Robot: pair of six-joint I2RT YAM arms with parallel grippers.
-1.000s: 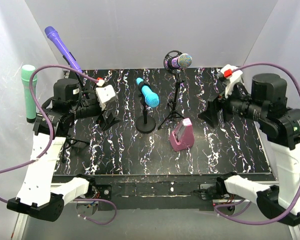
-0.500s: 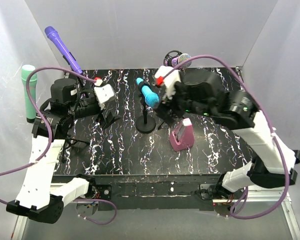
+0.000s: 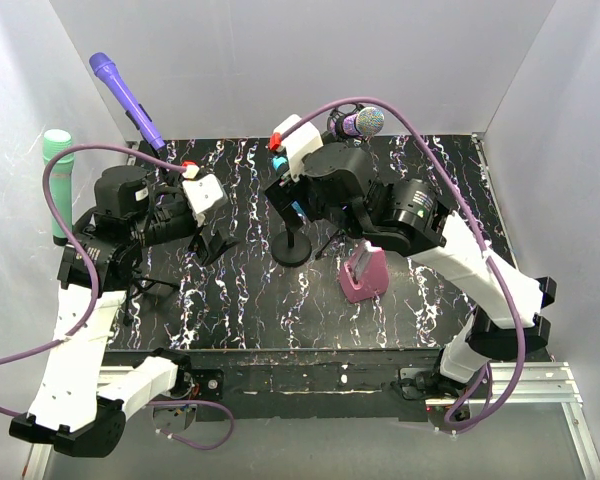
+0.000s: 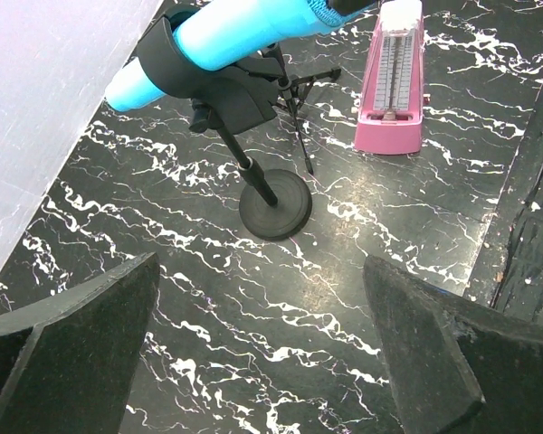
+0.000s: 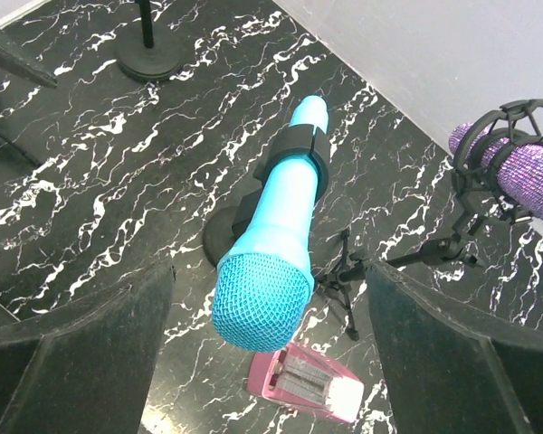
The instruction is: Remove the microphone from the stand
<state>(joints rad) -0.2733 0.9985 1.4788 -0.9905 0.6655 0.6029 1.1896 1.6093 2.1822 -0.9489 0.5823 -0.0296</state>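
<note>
A cyan microphone [image 5: 276, 244] sits tilted in a black clip [image 5: 299, 149] on a short stand with a round base [image 3: 292, 250]. My right gripper [image 5: 267, 362] is open, and the mesh head lies between its fingers [image 5: 72, 353] without contact. In the top view the right gripper [image 3: 292, 200] hangs over the microphone [image 3: 279, 163] and hides most of it. My left gripper [image 3: 216, 243] is open and empty, left of the stand. In the left wrist view the left gripper [image 4: 262, 353] faces bare tabletop, with the cyan microphone [image 4: 244, 23] and stand base [image 4: 274, 204] ahead.
A pink metronome [image 3: 365, 270] stands just right of the stand. A glittery purple microphone [image 3: 363, 121] sits in a shock mount on a tripod behind. A purple microphone [image 3: 125, 98] and a green one [image 3: 57, 180] stand on stands at the far left.
My right arm has swung from the right side of the table leftward and now hangs over the cyan microphone. The left arm has barely moved.
</note>
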